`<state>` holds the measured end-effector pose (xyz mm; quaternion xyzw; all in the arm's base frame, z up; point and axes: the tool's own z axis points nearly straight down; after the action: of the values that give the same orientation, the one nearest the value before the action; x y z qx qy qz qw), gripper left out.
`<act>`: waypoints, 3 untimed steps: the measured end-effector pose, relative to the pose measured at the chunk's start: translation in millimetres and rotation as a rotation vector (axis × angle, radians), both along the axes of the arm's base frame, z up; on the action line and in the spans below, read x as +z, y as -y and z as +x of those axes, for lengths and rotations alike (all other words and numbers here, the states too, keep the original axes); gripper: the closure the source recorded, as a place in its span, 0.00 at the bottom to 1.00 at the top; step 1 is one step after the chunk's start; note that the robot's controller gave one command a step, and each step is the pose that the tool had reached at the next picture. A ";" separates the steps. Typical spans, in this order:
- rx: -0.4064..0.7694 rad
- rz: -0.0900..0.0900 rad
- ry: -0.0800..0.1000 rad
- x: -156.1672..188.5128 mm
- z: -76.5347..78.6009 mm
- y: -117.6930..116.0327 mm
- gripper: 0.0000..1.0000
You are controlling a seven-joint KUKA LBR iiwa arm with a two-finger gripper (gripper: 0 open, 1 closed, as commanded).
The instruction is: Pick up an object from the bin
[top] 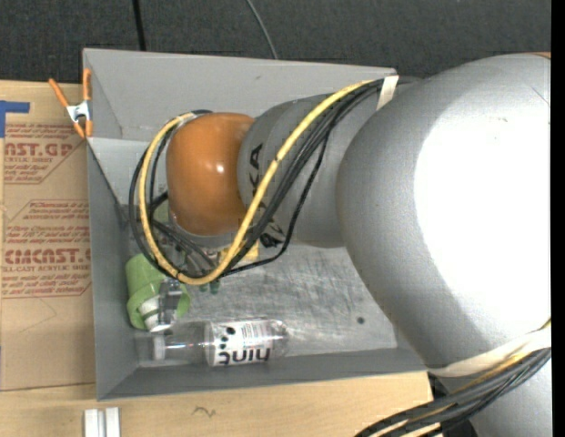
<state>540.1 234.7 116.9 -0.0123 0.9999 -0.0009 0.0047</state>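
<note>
My gripper (170, 300) hangs under the orange wrist cover at the bin's left side, low over the floor. It is right up against a light green, rounded thing (138, 282) lying by the left wall; the arm's cables hide part of that thing. Whether the gripper grips it is hidden. Just in front of the gripper, a clear plastic bottle (229, 342) with a white label and black print lies on its side along the bin's near wall.
The arm and its yellow and black cables cover the bin's middle and right. Bare grey floor shows right of the bottle, toward the near right corner. The left wall is close beside the green thing.
</note>
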 end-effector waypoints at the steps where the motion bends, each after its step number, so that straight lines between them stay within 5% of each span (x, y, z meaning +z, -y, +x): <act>1: -0.001 -0.005 -0.003 4.0 -0.1 2.4 1.00; 3: -0.007 -0.011 -0.005 26.2 0.3 7.8 1.00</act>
<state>540.4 227.0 143.0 -0.0088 0.9999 -0.0066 0.0022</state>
